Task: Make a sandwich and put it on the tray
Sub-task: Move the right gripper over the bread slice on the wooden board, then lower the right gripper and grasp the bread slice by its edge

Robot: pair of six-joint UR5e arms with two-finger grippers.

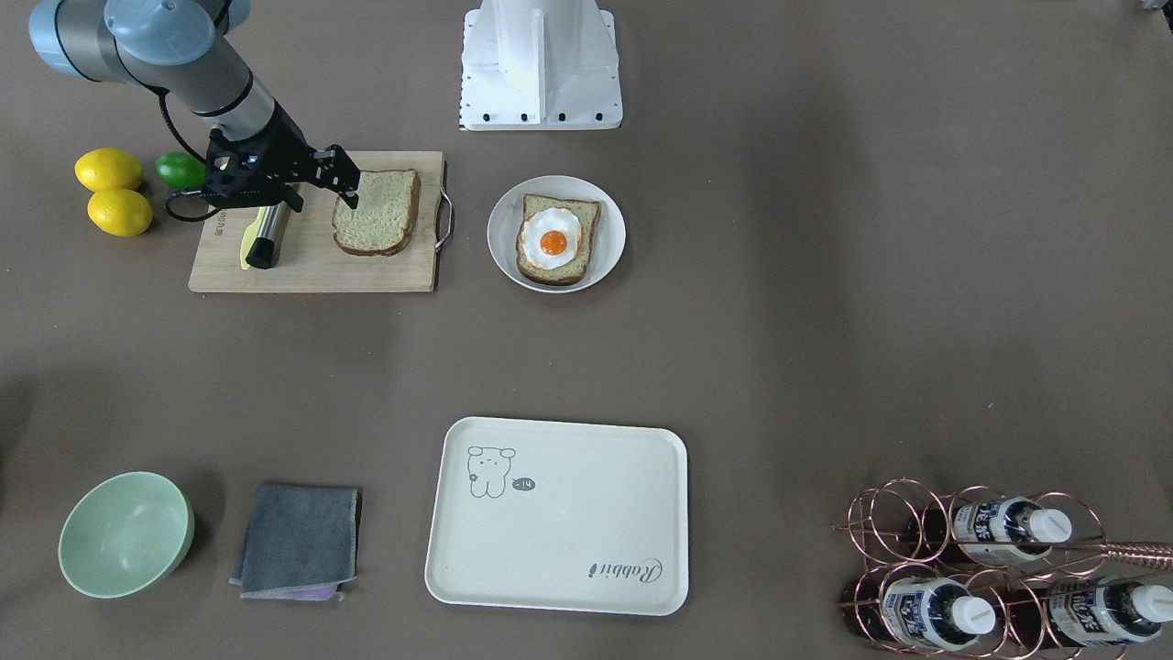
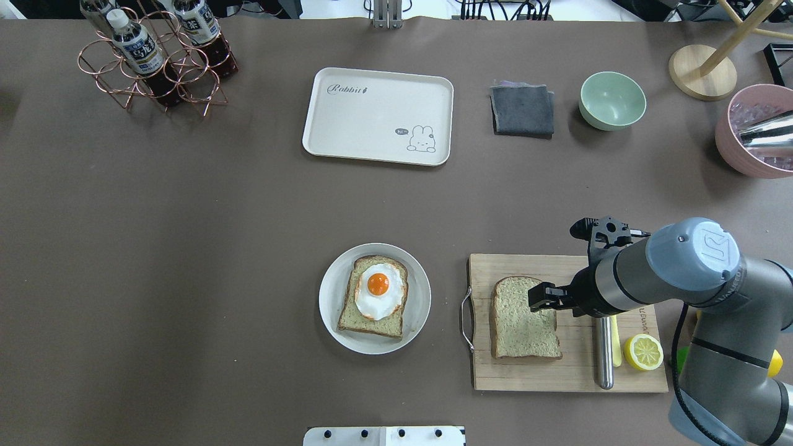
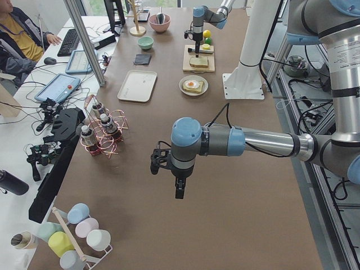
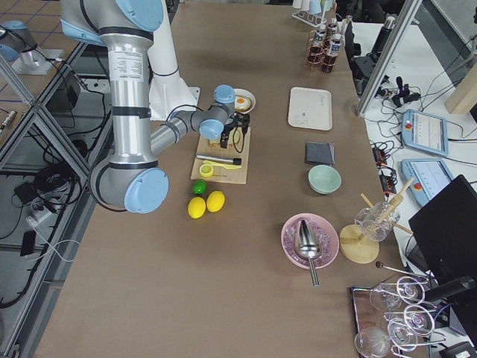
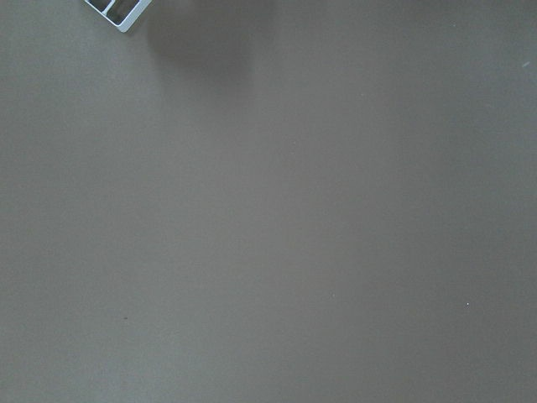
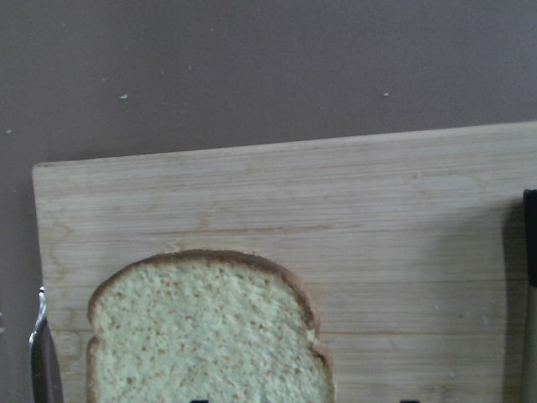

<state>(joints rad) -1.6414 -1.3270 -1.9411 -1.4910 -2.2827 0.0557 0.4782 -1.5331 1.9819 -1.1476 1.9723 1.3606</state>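
One bread slice (image 1: 378, 213) lies on the wooden cutting board (image 1: 312, 266); it also shows in the right wrist view (image 6: 210, 336). A second slice topped with a fried egg (image 1: 554, 240) lies on a round white plate (image 1: 614, 240). The cream tray (image 1: 559, 541) sits bare at the operators' side. My right gripper (image 1: 323, 192) hovers open over the board slice's edge, with one finger above the bread (image 2: 523, 319) and one beside it. My left gripper (image 3: 179, 191) hangs over bare table far from the food, and I cannot tell whether it is open or shut.
A knife (image 1: 268, 234) and a lemon half (image 2: 643, 352) lie on the board. Two lemons (image 1: 110, 188) and a lime (image 1: 179, 170) sit beside it. A green bowl (image 1: 126, 533), a grey cloth (image 1: 298, 541) and a bottle rack (image 1: 990, 568) flank the tray.
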